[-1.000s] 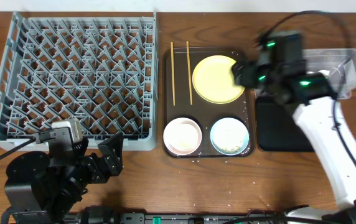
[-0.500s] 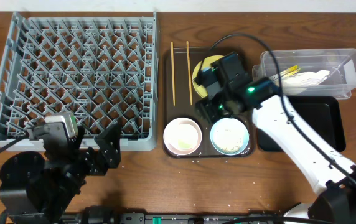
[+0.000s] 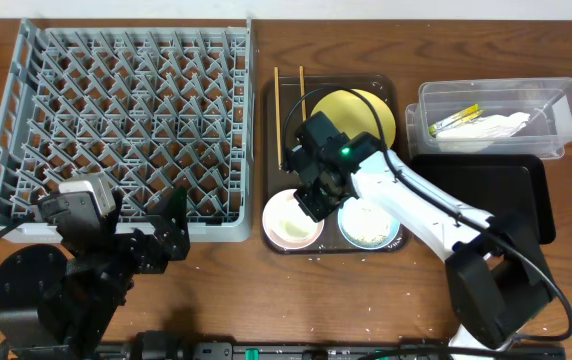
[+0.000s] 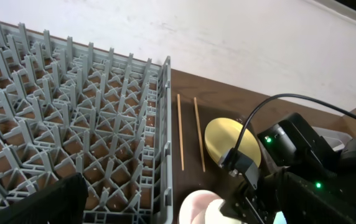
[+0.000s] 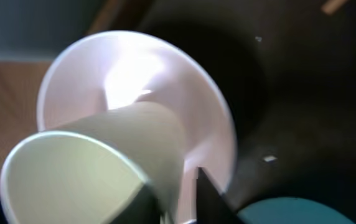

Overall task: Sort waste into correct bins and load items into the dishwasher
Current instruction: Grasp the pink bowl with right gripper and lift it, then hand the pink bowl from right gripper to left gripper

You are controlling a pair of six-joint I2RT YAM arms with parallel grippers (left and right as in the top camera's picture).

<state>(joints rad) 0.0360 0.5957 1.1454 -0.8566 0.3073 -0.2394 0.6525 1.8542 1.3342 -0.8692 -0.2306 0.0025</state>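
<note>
Toward 7 o'clock on the brown tray (image 3: pixel 331 249), your right end effector (image 3: pixel 308 203) hangs over the cream-white bowl (image 3: pixel 284 228) and the small white cup (image 5: pixel 91 174) seemingly inside it. I cannot tell whether its fingers are clamped. Centre on the cup's wall and squeeze gently.

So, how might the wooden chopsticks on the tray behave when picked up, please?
The chopsticks look thin and straight, so they are probably light and stiff. Lying loose and flat on the tray, they may roll or slip aside.

The wooden bench (image 3: pixel 256 295) carries a grey dish rack (image 3: pixel 116 110) at left, a brown serving tray (image 3: pixel 289 100) in the middle, and a clear tub (image 3: pixel 566 100) and a black tray (image 3: pixel 496 190) at right.
</note>
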